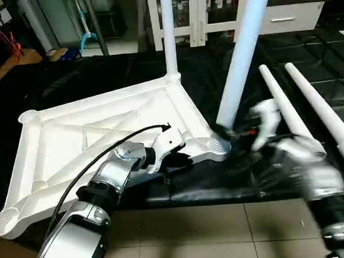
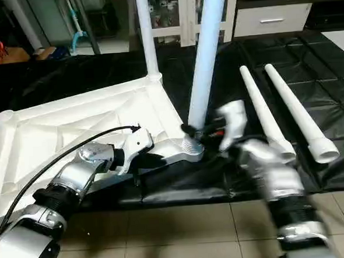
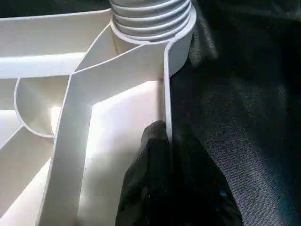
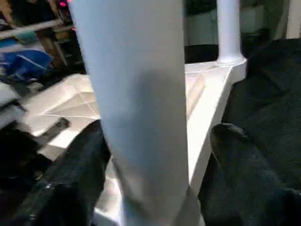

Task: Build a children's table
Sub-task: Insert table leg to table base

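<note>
Left wrist view alone shows left gripper [image 3: 168, 136] fingers pinched on the tabletop [image 1: 90, 134] rim by the threaded socket. Right gripper [image 4: 155, 155] fingers straddle the near leg [image 1: 240, 54], apart, contact unclear. Leg's long axis near-upright, top leaning 1 o'clock; two loose legs [image 1: 311, 106] lie at 3 o'clock.

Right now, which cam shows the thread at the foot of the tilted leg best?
Left wrist view: the leg's threaded end sits close up in the tabletop's corner socket. Both eye views show it small, beside the right claw. In the right wrist view the leg hides its own thread.
</note>
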You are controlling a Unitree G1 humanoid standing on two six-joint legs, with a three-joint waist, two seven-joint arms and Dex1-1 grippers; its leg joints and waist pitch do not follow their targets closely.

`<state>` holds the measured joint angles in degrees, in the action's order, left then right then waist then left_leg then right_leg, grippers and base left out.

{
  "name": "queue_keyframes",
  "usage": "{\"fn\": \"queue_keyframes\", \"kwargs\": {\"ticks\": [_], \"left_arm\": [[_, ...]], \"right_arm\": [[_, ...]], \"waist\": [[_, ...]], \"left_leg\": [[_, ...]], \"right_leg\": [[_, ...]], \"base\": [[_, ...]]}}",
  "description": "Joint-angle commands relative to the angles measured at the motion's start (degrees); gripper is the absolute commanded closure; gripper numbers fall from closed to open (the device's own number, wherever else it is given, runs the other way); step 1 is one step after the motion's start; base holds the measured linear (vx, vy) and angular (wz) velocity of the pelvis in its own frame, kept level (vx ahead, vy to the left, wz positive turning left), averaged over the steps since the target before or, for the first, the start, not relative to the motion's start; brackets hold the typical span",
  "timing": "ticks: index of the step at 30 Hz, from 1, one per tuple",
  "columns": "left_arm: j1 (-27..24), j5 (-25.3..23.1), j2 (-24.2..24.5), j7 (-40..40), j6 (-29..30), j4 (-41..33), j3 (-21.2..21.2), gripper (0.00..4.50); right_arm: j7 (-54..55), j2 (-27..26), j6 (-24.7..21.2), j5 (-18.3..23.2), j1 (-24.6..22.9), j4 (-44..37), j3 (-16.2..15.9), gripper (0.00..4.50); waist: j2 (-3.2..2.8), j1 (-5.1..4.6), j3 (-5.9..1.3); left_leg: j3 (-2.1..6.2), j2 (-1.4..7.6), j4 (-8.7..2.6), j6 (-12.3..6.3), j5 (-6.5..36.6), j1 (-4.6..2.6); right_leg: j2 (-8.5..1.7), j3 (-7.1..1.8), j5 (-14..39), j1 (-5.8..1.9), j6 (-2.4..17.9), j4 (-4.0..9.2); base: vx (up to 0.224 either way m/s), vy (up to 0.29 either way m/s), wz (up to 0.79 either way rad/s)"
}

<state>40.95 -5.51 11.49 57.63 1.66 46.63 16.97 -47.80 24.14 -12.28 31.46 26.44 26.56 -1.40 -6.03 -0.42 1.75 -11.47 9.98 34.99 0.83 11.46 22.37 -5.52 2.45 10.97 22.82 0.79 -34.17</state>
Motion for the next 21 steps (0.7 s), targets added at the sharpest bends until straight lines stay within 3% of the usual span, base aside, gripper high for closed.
{"fn": "queue_keyframes", "kwargs": {"ticks": [1, 2, 7, 14, 21], "left_arm": [[-0.2, -1.9, 0.7, -0.7, -0.1, 2.3, 1.0, 4.5], [-0.2, -1.9, 0.7, -0.8, -0.2, 2.4, 1.1, 4.5], [-0.3, -2.2, 0.5, -0.6, -0.7, 2.8, 1.5, 4.5], [-0.7, -2.1, 0.7, 0.1, -0.8, 2.5, 1.9, 4.5], [-0.6, -2.2, 1.1, 0.7, -0.9, 2.7, 1.9, 4.5]], "right_arm": [[-3.5, 1.3, -3.0, 1.6, -1.1, -3.0, 0.7, 0.59], [-4.3, 1.8, -3.7, 1.6, -1.4, -3.7, 0.8, 0.59], [-4.5, 3.3, -4.6, 0.5, -1.1, -5.2, 0.9, 0.31], [-4.6, 1.4, -3.3, -2.7, 2.2, -2.0, -0.4, 0.31], [-6.8, 1.2, -5.0, -2.5, 4.8, 0.5, 0.3, 0.98]], "waist": [[1.9, 0.24, -3.49], [2.19, 0.15, -3.43], [2.2, 0.12, -3.38], [2.16, 0.13, -3.45], [2.03, 0.45, -3.53]], "left_leg": [[1.31, 2.75, -3.72, -9.14, 6.9, -0.78], [1.24, 2.72, -3.75, -9.01, 7.1, -0.82], [1.36, 2.76, -3.95, -7.66, 8.1, -0.94], [1.36, 2.7, -3.89, -7.78, 7.1, -0.85], [1.31, 2.75, -3.82, -7.89, 6.3, -0.92]], "right_leg": [[-2.72, -1.04, 7.0, -2.81, 13.7, 3.78], [-2.61, -1.07, 7.4, -2.78, 13.5, 3.9], [-2.72, -1.15, 10.3, -2.51, 12.7, 4.2], [-2.73, -1.12, 8.3, -2.45, 13.4, 3.92], [-2.7, -1.12, 6.1, -2.59, 13.8, 3.71]], "base": [[0.0, 0.0, 0.0], [0.0, 0.0, 0.0], [0.0, 0.0, 0.0], [0.0, 0.0, 0.0], [0.0, 0.0, 0.0]]}}
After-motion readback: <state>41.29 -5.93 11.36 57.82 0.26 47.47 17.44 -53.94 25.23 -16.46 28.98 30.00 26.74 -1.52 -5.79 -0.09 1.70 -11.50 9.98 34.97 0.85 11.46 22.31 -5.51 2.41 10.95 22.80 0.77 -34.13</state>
